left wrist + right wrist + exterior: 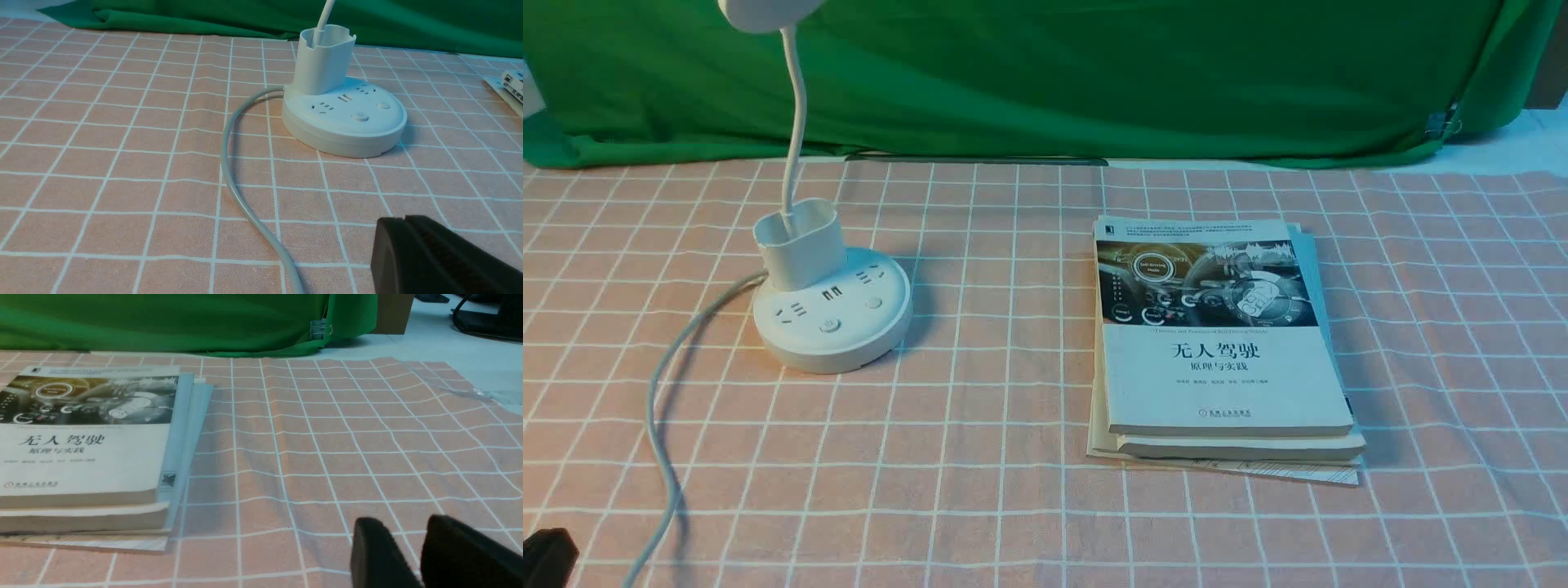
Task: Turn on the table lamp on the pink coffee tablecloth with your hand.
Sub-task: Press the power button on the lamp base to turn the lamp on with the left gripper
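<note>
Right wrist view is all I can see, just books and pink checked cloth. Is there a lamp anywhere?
Observer: Yes. The front view shows the table lamp standing on the pink coffee tablecloth, to the left of the books.
Operator: Does it have a switch?
Observer: The left wrist view shows a round power button on top of its disc base.
Operator: Is anything touching it?
Observer: No. The left end effector is clear of the base, with bare cloth between them.
</note>
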You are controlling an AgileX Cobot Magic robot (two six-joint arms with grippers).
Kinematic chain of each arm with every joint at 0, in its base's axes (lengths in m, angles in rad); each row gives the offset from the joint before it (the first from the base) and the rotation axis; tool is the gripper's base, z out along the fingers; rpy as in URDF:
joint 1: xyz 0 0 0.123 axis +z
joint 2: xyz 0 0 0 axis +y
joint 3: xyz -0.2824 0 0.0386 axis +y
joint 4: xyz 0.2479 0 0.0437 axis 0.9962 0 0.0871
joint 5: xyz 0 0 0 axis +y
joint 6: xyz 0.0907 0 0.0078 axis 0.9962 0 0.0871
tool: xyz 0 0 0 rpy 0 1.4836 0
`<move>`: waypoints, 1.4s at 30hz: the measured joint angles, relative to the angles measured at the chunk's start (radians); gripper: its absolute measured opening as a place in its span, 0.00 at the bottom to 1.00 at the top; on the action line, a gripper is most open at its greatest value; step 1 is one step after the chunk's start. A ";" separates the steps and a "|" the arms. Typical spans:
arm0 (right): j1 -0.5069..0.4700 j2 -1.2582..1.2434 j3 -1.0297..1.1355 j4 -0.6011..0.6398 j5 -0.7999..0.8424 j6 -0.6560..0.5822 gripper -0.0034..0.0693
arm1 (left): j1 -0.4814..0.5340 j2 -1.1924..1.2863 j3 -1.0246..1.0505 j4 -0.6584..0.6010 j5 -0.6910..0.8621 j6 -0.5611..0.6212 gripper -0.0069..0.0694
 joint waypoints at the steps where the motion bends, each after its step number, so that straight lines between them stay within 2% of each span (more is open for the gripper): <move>1: 0.000 0.000 0.000 0.000 0.000 0.000 0.38 | 0.000 0.000 0.000 0.000 0.000 0.000 0.12; 17: 0.000 0.000 0.000 0.000 -0.002 0.000 0.38 | 0.000 0.000 0.000 0.001 0.000 0.000 0.12; 23: 0.000 0.000 0.000 0.000 -0.002 0.000 0.38 | 0.000 0.000 0.000 0.068 0.000 0.008 0.12; 36: 0.000 0.000 0.000 0.000 -0.002 0.000 0.38 | 0.000 0.000 0.000 0.078 -0.006 0.026 0.12; 40: 0.000 0.000 0.000 0.000 -0.002 0.000 0.38 | 0.000 0.000 0.000 0.078 -0.132 0.026 0.12; 42: 0.000 0.000 0.000 0.000 -0.002 0.000 0.38 | 0.000 0.000 0.000 0.078 -0.263 0.028 0.12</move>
